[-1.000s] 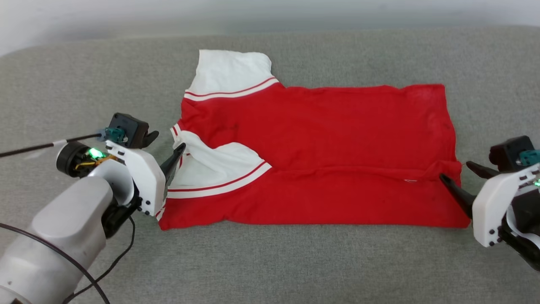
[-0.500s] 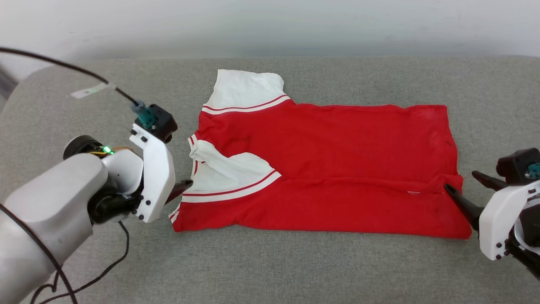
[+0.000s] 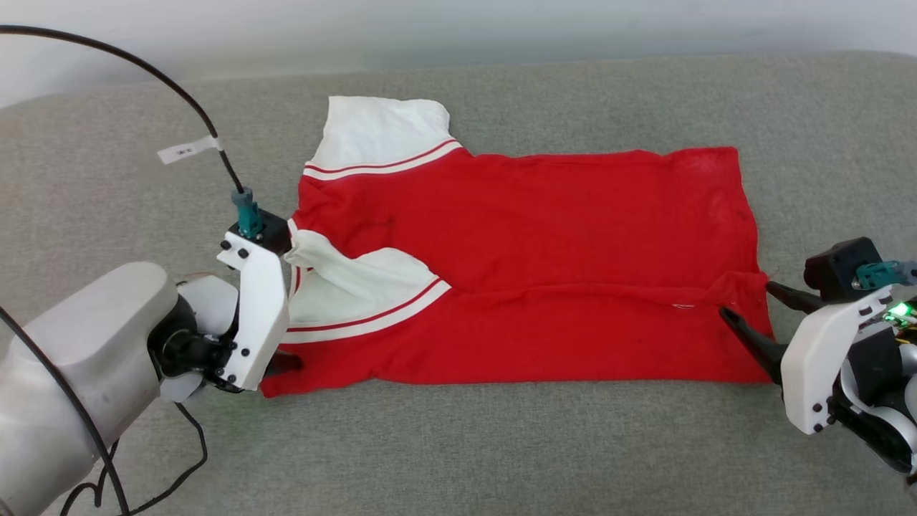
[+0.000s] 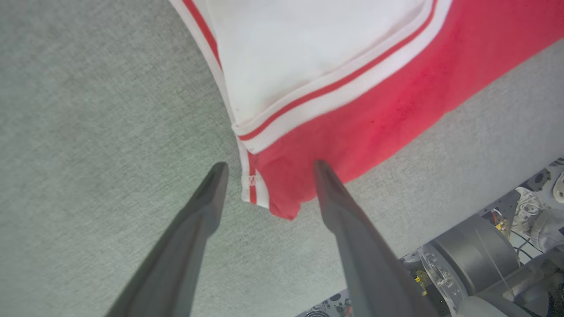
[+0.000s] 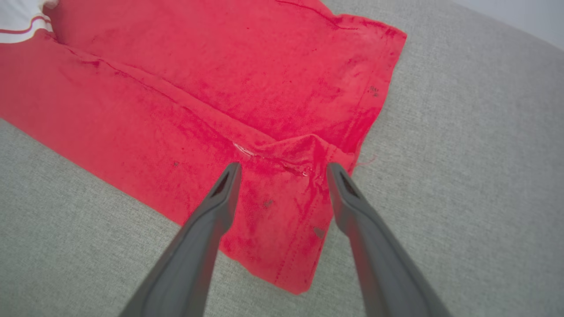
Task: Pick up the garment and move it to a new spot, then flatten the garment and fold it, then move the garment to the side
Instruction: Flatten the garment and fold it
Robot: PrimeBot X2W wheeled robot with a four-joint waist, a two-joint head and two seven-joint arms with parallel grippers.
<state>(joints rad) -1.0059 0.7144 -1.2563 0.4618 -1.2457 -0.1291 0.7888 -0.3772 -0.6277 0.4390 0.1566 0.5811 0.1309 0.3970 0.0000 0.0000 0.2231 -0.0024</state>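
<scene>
The garment [image 3: 544,236], red with white striped-trim sleeves, lies spread on a grey cushion [image 3: 458,444], its near edge folded over lengthwise. My left gripper [image 3: 285,360] is at its near-left corner. In the left wrist view that gripper [image 4: 269,169] is open, its fingers either side of the red corner and striped trim of the garment [image 4: 352,119]. My right gripper [image 3: 746,299] is at the garment's right edge. It [image 5: 284,169] is also open, its fingers straddling the bunched fold end of the garment [image 5: 282,88]. Nothing is gripped.
The grey cushion extends well beyond the garment on every side, with a pale wall [image 3: 458,29] behind it. A black cable [image 3: 143,68] arcs up from my left wrist. Parts of the robot's base [image 4: 476,264] show beyond the cushion's near edge.
The head camera has shifted. My left gripper has turned and moved along the garment's left edge, from the folded sleeve to the near-left corner. The right gripper stays at the right edge.
</scene>
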